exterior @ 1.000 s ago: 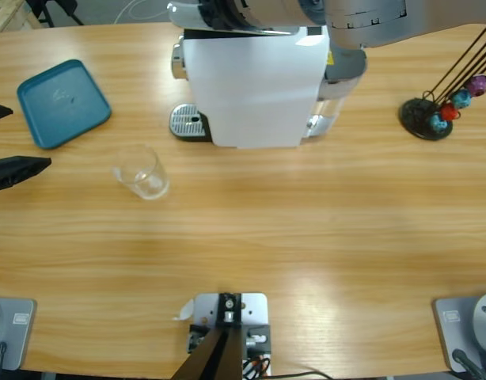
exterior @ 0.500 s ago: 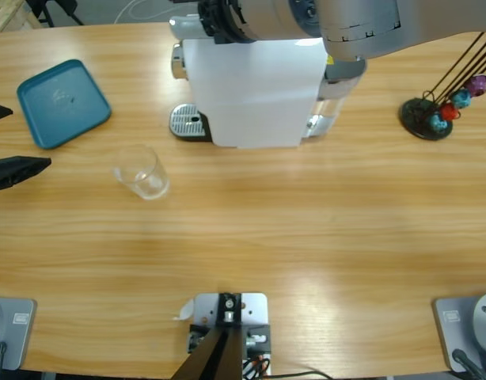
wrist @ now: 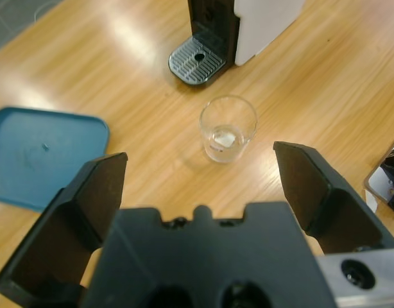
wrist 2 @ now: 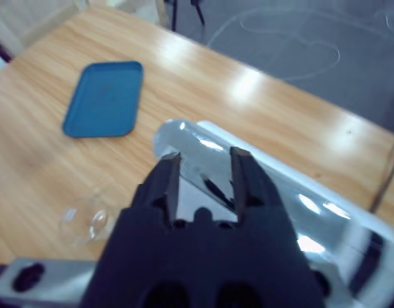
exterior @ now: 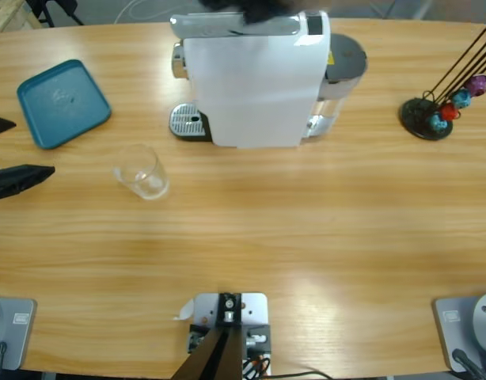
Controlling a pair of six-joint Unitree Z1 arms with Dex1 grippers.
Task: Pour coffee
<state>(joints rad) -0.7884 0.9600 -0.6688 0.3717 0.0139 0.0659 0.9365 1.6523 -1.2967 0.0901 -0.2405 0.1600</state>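
No writing is legible anywhere. The left pincer (wrist: 200, 176), jaws wide apart, faces the empty glass (wrist: 228, 128) on the wooden desk (exterior: 306, 229). The right pincer (wrist 2: 203, 176), jaws narrowly apart, hangs over the coffee machine (exterior: 255, 75) at upper centre.

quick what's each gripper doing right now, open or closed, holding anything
Left gripper: open, holding nothing, jaws spread wide with the glass ahead of them.
Right gripper: above the coffee machine's lever; open, holding nothing.

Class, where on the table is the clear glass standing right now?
In the high view the clear glass stands left of centre, below the coffee machine's drip tray and right of the blue tray.
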